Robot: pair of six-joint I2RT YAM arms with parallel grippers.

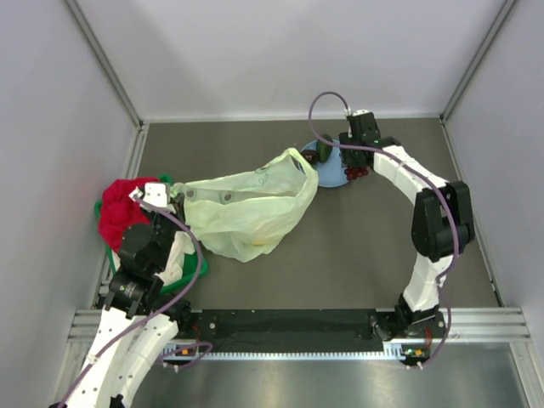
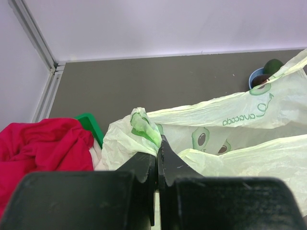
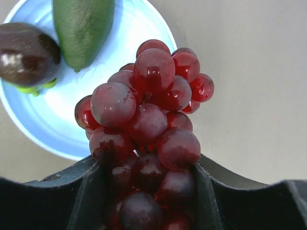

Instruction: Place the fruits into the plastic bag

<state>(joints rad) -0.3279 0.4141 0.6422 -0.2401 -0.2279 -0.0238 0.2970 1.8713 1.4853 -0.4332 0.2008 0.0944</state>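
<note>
We see the left tool clenched on a bunched edge of the pale yellow-green crinkly plastic bag, which lies across the left half of the grey surface. Near the far edge, the right tool grasps the dark red grape bunch at the rim of the round blue plate, which holds a green avocado-like fruit and a small dark round fruit.
</note>
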